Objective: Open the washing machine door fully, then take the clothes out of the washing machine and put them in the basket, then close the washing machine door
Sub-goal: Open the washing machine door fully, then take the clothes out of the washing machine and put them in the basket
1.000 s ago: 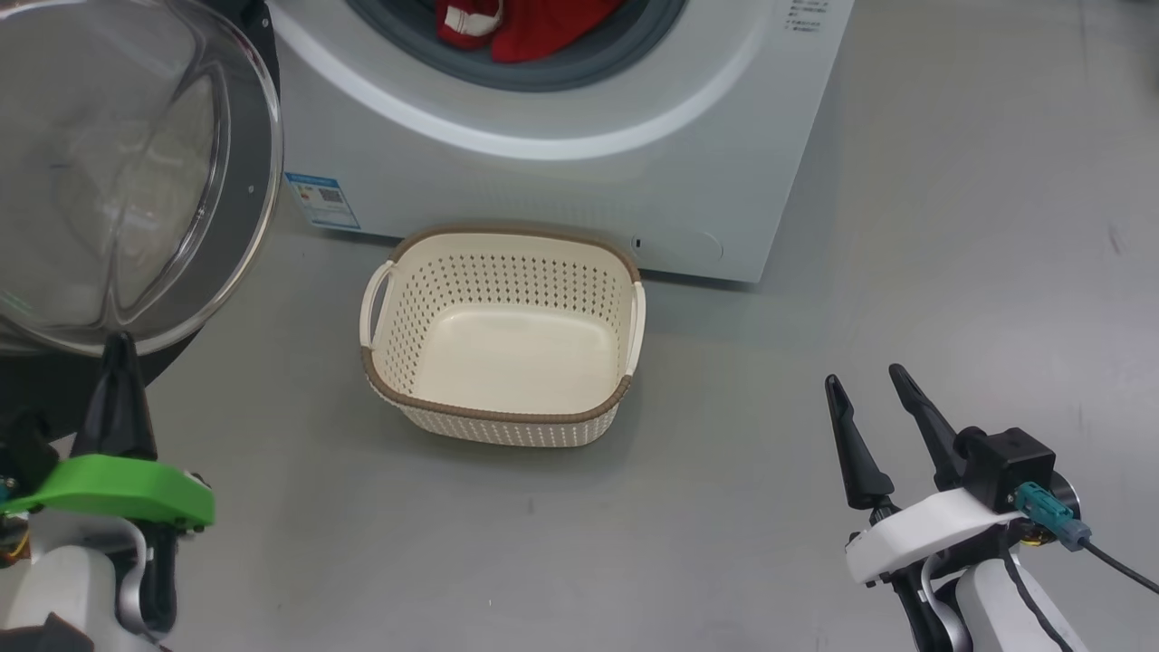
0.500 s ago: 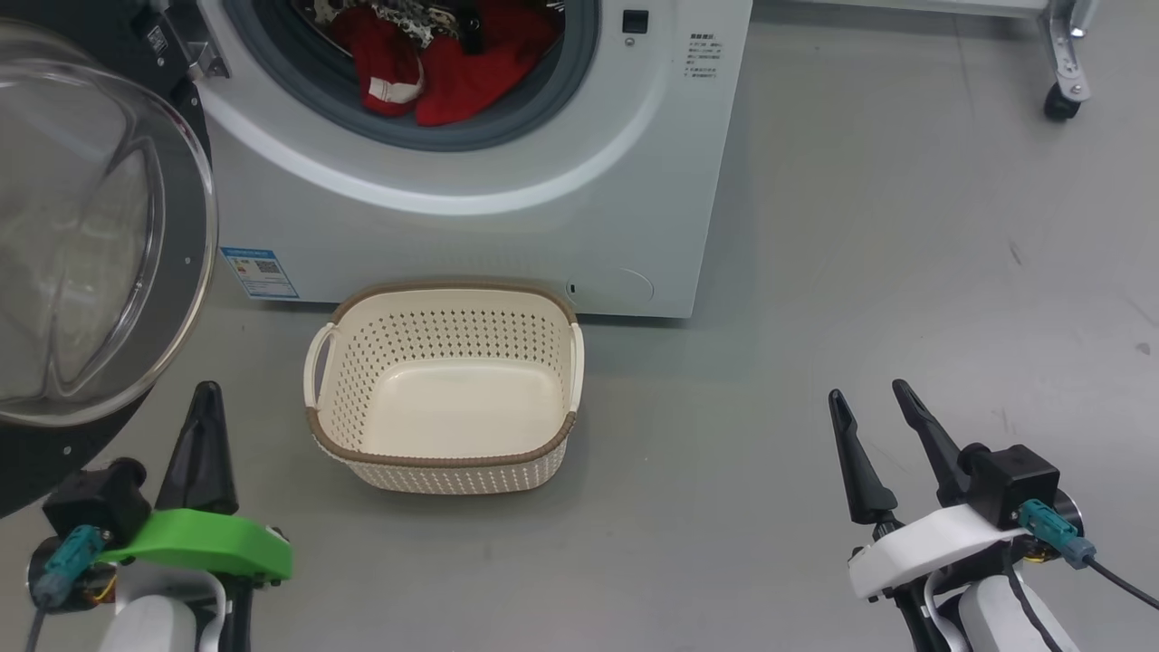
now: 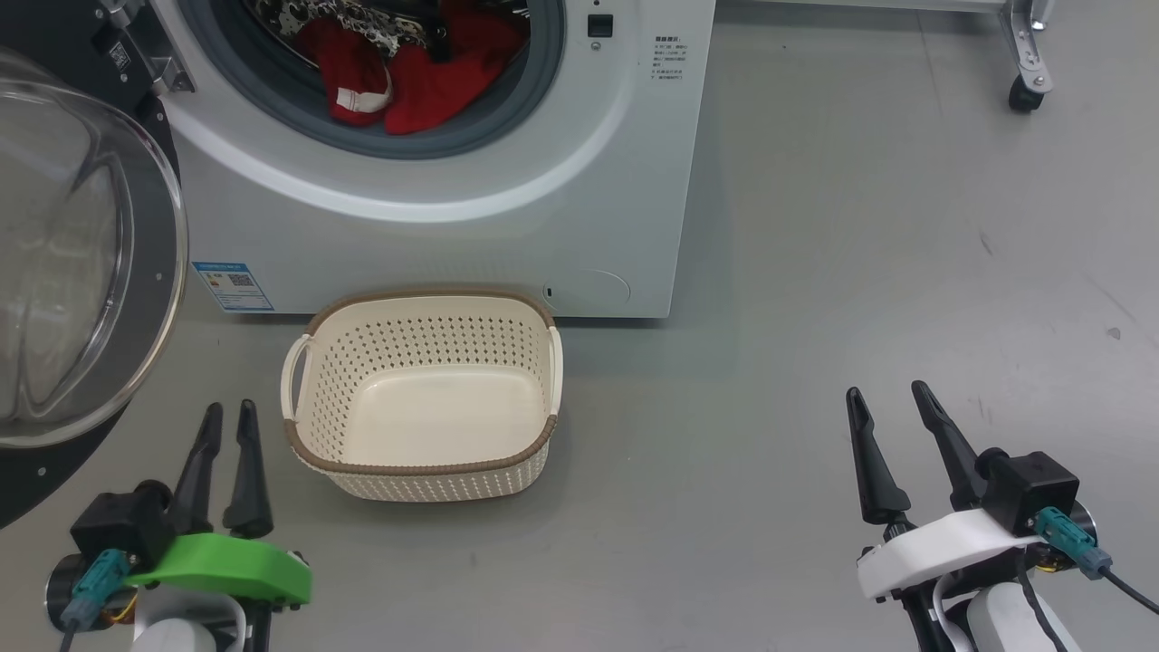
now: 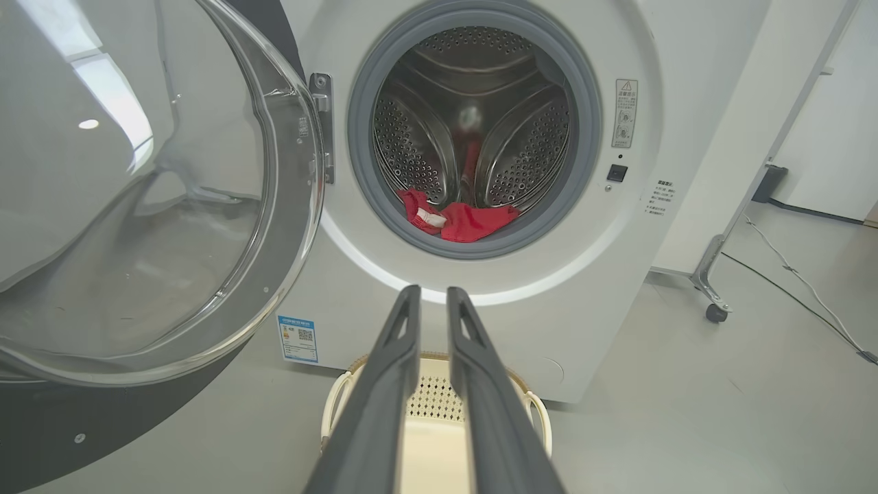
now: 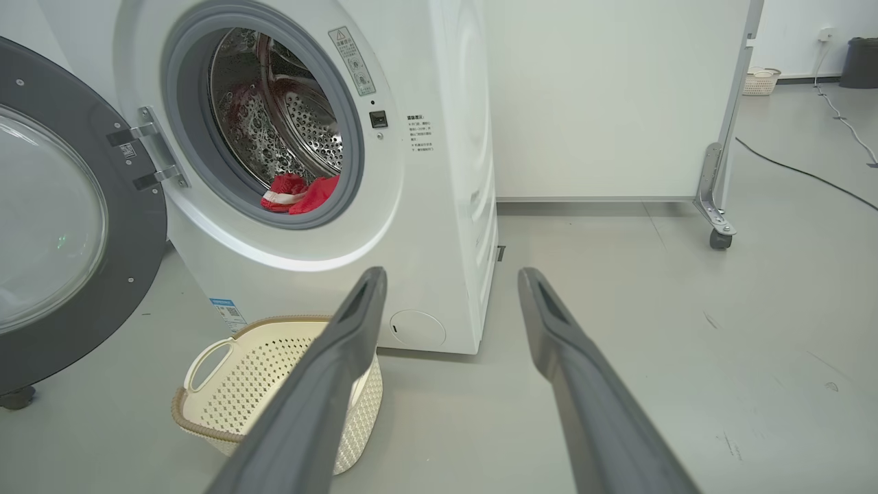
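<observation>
Washing machine door stands open; clothes lie inside the washing machine.
Basket at its 6 o'clock. Left end effector narrowly parted, right end effector released wide; neither grasps anything.

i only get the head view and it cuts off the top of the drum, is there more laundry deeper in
Observer: No. The left wrist view shows the clothes as one low red heap at the front lip. The drum behind them is bare steel.
Operator: is the door out of the way all round
Observer: Yes. In the right wrist view the whole grey ring of the mouth is uncovered, and the washing machine door stands off to its hinge side.
Operator: anything on the floor out to my right
Observer: A cable runs across the floor beyond the wheeled stand.
</observation>
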`<state>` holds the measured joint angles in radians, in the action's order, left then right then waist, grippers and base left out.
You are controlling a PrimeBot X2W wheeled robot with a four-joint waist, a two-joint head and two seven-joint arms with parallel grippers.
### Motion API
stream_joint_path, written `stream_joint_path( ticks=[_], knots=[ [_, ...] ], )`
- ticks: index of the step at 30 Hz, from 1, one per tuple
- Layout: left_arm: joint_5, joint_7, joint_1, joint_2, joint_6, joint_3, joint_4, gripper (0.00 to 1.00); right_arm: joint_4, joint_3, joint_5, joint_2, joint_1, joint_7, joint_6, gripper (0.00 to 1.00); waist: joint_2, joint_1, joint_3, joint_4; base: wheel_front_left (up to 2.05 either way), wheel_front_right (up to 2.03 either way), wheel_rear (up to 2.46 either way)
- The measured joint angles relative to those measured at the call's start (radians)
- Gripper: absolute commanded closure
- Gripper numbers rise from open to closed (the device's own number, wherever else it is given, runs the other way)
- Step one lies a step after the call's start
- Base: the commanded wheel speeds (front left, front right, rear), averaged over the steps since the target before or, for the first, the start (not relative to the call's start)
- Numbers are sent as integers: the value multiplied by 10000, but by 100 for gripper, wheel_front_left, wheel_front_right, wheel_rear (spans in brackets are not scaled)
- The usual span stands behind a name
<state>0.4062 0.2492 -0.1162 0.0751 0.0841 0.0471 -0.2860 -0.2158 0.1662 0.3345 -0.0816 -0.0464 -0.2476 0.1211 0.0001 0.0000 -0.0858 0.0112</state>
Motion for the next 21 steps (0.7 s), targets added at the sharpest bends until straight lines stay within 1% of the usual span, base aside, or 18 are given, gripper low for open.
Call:
stream_joint_path(
  ticks=[1,11,21],
  knots=[
    [-38,2,32,0,-4,0,23,0,10,-6,0,8,16,0,0,0,0,0,-6,-8,0,0,0],
    [-90,2,203,-100,-54,224,96,0,161,-54,-2,21,134,0,2,0,0,0,-100,-43,0,0,0],
    [-52,2,368,-188,-58,199,201,0,184,-48,-23,23,139,0,4,0,0,0,-73,-18,0,0,0]
  ],
)
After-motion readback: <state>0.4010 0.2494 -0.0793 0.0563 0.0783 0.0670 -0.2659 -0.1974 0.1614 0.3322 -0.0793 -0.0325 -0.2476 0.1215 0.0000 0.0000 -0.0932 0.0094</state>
